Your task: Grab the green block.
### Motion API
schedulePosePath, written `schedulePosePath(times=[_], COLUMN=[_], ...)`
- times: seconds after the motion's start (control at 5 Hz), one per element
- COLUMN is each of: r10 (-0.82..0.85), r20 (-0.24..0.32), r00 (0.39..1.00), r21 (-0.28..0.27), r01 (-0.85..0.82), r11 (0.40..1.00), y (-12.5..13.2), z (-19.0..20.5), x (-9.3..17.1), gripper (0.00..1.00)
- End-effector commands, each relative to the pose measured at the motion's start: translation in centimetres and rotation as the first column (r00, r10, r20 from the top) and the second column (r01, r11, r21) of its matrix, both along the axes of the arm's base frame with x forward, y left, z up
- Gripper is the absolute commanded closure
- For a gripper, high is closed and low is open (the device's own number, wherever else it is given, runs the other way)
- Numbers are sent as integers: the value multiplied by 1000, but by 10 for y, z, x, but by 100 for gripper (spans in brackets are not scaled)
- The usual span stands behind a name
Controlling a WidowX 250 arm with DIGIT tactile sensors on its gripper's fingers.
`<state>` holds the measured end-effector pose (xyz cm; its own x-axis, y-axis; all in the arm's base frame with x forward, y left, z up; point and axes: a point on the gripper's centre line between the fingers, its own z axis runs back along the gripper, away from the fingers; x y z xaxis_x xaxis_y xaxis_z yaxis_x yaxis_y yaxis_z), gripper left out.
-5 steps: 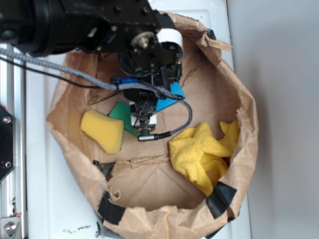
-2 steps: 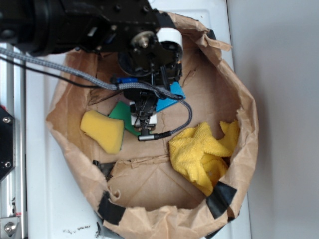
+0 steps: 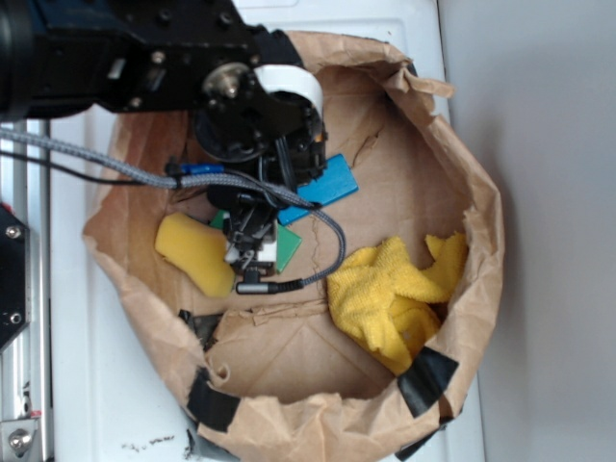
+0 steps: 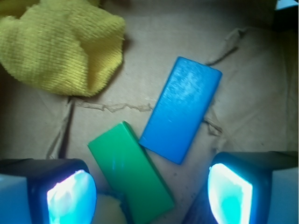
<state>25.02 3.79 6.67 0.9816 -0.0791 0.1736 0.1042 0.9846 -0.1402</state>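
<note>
The green block [image 4: 131,172] is a flat green slab lying on the brown paper floor; one corner touches the blue slab [image 4: 182,108]. In the exterior view the green block [image 3: 288,246] shows only partly, under my arm. My gripper [image 4: 149,191] is open, with nothing between the fingers. The left finger [image 4: 70,196] and right finger [image 4: 231,193] stand on either side of the block's near end, above it. In the exterior view the gripper [image 3: 252,252] points down between the yellow sponge [image 3: 197,252] and the green block.
Everything lies inside a brown paper bag with high crumpled walls [image 3: 476,221]. A yellow cloth [image 3: 395,298] lies at the right in the exterior view, at the upper left in the wrist view [image 4: 60,44]. The blue slab [image 3: 325,182] lies beside the arm. A cable [image 3: 318,217] loops near the gripper.
The arm and gripper have moved left and slightly down in the exterior view. More of the blue slab and the green block's right end is uncovered. The objects have not moved.
</note>
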Motion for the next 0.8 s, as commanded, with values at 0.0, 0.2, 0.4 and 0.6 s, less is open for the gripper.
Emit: schedulePosePath(times=[0.0, 0.2, 0.4, 0.6], r10=[-46, -46, -59, -44], r20=[74, 77, 90, 88], r00=[996, 996, 994, 995], r21=[26, 45, 75, 115], r01=[44, 42, 52, 34], r11=[999, 998, 996, 993], y=[-6, -9, -7, -1], z=[-2, -12, -25, -37], x=[11, 18, 16, 14], gripper=[0, 0, 0, 0])
